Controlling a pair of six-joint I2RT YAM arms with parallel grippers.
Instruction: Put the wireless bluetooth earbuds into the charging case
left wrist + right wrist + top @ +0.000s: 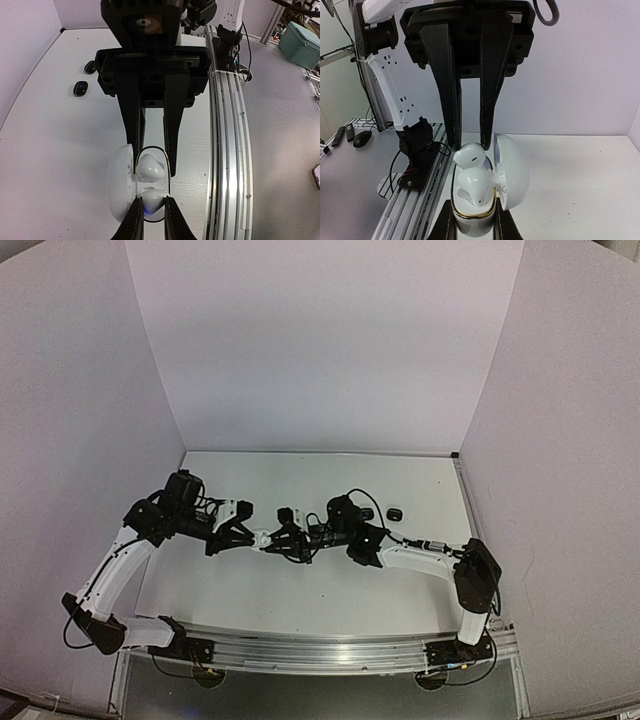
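A white charging case (472, 227) with a gold rim stands open, its lid (512, 170) swung to the right. My right gripper (472, 230) is shut on the case base. One white earbud (476, 187) sits in the near slot. My left gripper (152, 217) is shut on the other white earbud (154, 200), which lies tilted at the case's other slot (470, 156). In the left wrist view the case lid (119, 182) lies to the left. In the top view both grippers (266, 538) (284, 540) meet at mid-table. The other earbuds cannot be made out.
Two small black rounded pieces (80, 88) (90, 66) lie on the white table (55, 150), behind the right arm (396, 513) (367, 513). An aluminium rail (227, 150) runs along the table's near edge. White walls enclose the other three sides.
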